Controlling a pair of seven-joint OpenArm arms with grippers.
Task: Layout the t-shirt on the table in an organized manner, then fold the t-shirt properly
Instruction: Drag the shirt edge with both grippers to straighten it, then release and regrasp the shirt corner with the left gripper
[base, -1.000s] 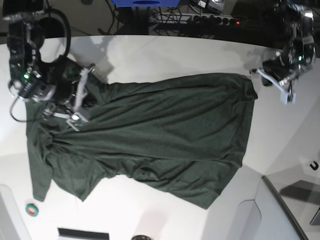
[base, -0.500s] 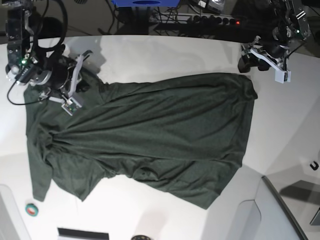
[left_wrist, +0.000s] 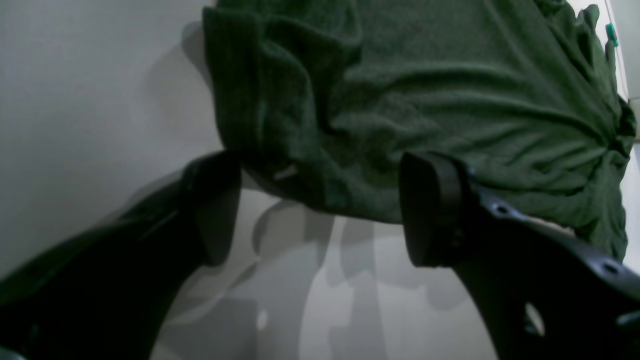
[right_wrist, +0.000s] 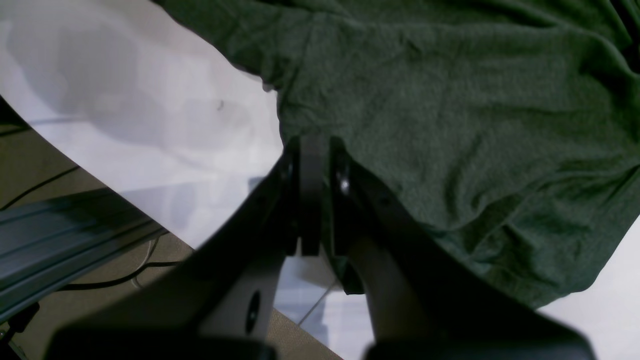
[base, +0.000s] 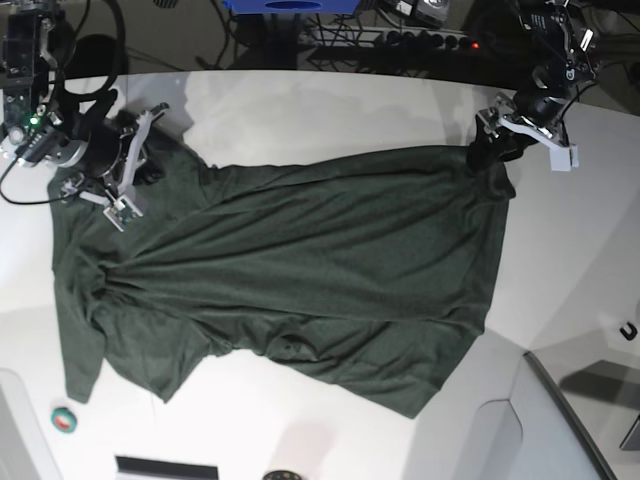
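Observation:
The dark green t-shirt (base: 300, 270) lies spread and wrinkled on the white table (base: 330, 110). My left gripper (base: 489, 152) hovers at the shirt's top right corner. In the left wrist view it (left_wrist: 320, 210) stands open, its two pads either side of the rumpled hem of the t-shirt (left_wrist: 425, 90), with nothing pinched. My right gripper (base: 150, 172) is at the shirt's top left part. In the right wrist view its fingers (right_wrist: 312, 195) are pressed together at the edge of the t-shirt (right_wrist: 450, 100), with a scrap of fabric showing beneath them.
A green tape roll (base: 63, 420) lies at the front left. A grey panel (base: 560, 420) and a small black hook (base: 628, 330) sit at the right. Behind the table's curved edge are a power strip (base: 400, 40) and cables (right_wrist: 100, 280).
The left gripper swung up and left from beside the shirt to its top right corner, jaws now open. The right gripper drew up and left along the shirt's top left part, still shut.

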